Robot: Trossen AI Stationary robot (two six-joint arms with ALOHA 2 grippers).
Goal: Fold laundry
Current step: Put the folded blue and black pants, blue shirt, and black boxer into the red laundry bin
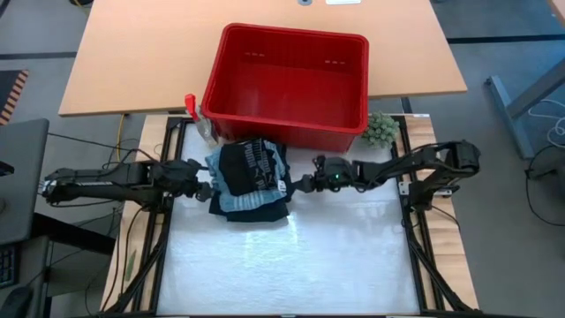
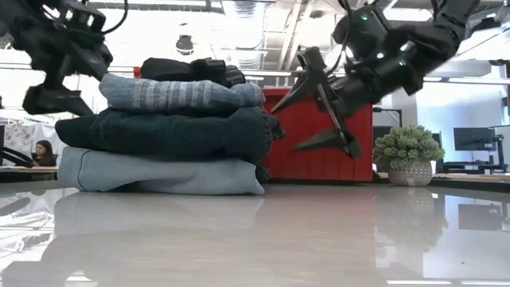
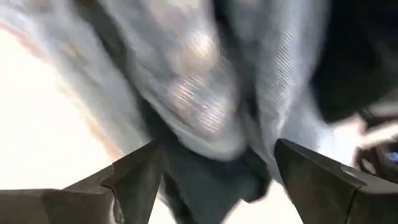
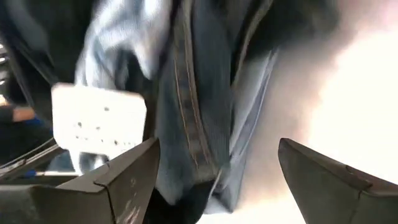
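1. While both arms flank it, your stack of folded laundry (image 1: 250, 179) sits at the upper middle of the high view, on the white counter (image 1: 291, 256) just below the red basket (image 1: 287, 84).
2. Left gripper (image 1: 205, 187) and right gripper (image 1: 303, 184) stand open, holding nothing.
3. Folding looks finished; next you'd likely square or lift the stack, closing evenly from both sides.

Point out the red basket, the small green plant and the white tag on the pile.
red basket (image 1: 349, 137): high view, its front wall.
green plant (image 1: 381, 130): high view, its leafy top.
white tag (image 4: 99, 121): right wrist view, the tag's flat face.
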